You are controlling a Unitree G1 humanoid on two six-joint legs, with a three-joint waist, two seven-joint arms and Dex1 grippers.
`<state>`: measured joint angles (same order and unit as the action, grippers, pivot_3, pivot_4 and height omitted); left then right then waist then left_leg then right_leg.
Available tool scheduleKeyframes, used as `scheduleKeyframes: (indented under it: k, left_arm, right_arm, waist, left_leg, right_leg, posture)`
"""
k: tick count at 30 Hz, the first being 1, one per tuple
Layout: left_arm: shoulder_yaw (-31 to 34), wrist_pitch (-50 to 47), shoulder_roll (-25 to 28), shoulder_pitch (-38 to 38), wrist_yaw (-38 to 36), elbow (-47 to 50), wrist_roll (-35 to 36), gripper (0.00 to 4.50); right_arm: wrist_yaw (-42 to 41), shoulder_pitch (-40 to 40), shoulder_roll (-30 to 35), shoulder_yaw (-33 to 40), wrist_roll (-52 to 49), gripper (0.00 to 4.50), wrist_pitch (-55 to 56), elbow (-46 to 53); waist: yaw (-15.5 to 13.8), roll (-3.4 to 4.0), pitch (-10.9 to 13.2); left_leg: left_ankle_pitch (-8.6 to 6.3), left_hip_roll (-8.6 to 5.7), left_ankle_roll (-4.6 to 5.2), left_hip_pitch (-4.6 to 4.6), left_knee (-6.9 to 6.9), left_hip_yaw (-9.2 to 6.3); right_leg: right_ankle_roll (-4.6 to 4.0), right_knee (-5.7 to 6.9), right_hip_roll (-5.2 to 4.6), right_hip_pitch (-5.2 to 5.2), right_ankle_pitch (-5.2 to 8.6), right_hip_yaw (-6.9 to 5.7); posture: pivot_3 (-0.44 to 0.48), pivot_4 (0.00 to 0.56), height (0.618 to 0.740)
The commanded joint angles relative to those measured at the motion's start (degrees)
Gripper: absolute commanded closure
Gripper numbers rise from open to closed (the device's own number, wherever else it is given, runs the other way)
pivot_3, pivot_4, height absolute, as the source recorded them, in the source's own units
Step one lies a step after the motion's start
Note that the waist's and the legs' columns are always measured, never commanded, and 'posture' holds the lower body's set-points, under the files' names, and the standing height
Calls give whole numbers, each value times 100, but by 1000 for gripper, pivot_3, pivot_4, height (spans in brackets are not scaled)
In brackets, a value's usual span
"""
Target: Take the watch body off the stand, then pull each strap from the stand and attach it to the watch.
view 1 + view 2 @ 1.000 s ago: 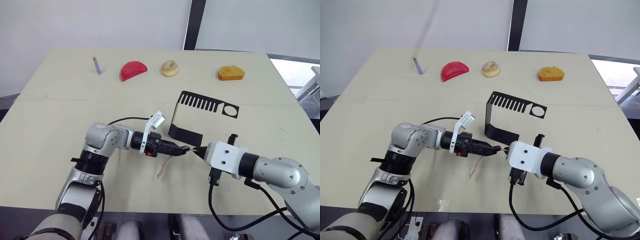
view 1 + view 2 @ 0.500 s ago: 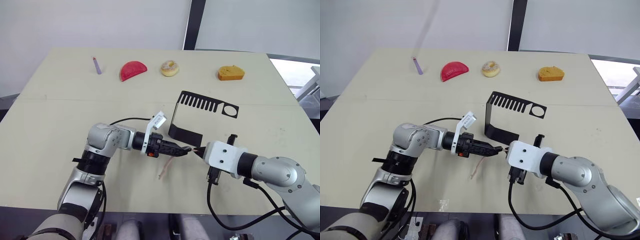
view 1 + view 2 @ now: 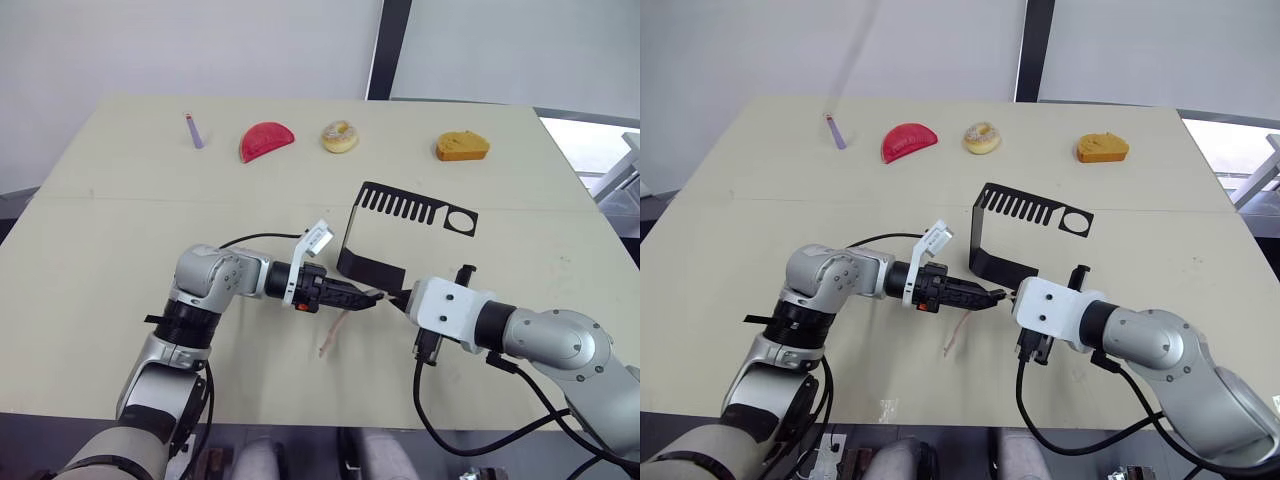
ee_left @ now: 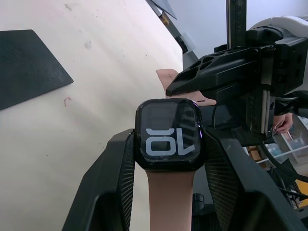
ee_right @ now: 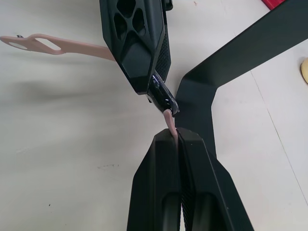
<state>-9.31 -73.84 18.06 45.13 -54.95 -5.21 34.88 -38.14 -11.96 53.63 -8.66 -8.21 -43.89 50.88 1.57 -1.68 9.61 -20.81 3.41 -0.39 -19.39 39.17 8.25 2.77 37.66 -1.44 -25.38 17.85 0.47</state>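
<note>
Digits on watch body (image 4: 169,142), wrist-view detail.

The beige surface (image 3: 90,260) carries the stand (image 3: 375,265) centrally; along its far edge lie a purple stick (image 3: 193,131), red slice (image 3: 266,140), doughnut (image 3: 340,136) and orange piece (image 3: 462,146).

The only readable marking is on the watch body (image 4: 169,134): large white digits on its dark screen, seen upside down in the left wrist view (they read "10" when turned upright). Nothing else carries legible text.
</note>
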Motion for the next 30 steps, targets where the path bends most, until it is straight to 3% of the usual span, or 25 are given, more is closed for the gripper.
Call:
scheduleKeyframes:
  k: [1,30]
  left_arm:
    - [-55,-58,-194,170,-128,299,351,2896]
    - [-8,-99,-245,165,-107,399,381,2896]
  right_arm:
    - [6,-125,-38,10,73,4500,21,47]
    - [37,-227,-68,-130,131,4500,-102,53]
  waist:
    - [0,0,0]
    - [0,0,0]
  left_leg:
    - [0,0,0,0,0,0]
    - [0,0,0,0,0,0]
  right_leg:
    - [0,0,0,0,0,0]
    - [0,0,0,0,0,0]
  posture:
    - [0,150,737]
    - [0,150,737]
